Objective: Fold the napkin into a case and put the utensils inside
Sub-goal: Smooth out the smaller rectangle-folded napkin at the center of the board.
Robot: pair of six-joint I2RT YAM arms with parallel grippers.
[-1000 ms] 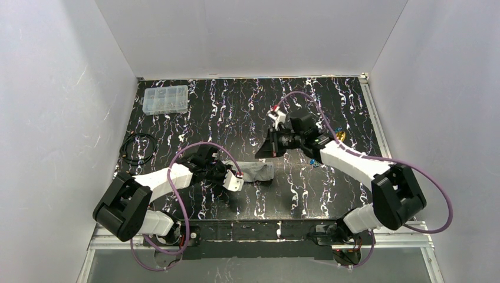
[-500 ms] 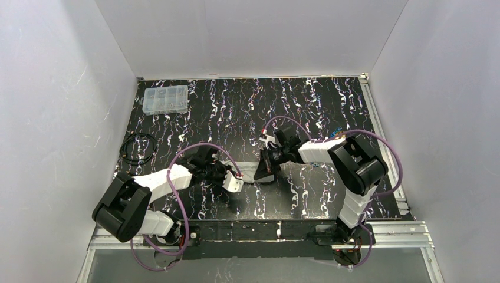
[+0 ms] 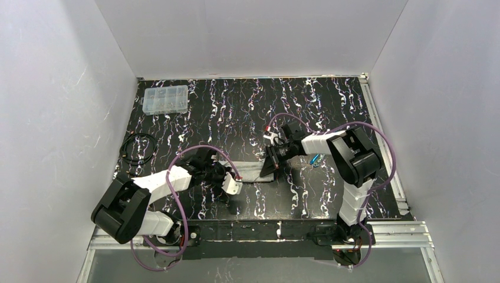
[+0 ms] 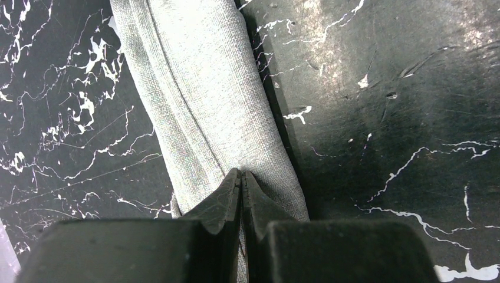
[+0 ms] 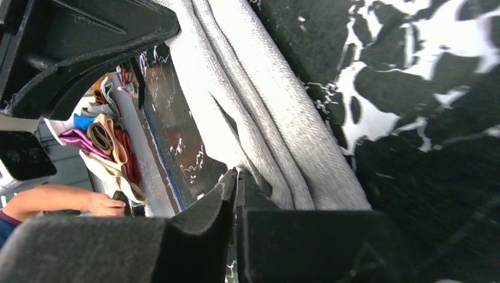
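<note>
**Left hand (image 4: 240,177) and right hand (image 5: 236,177) shut on napkin (image 4: 200,100)**

It is laid on the table (image 4: 383,118) as a narrow folded strip. The layers could be dragged apart if one end is pulled harder

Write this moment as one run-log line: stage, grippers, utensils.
stage: napkin folded into narrow strip | left gripper: shut on napkin end | right gripper: shut on other end | blue utensil: lying apart from napkin
</note>
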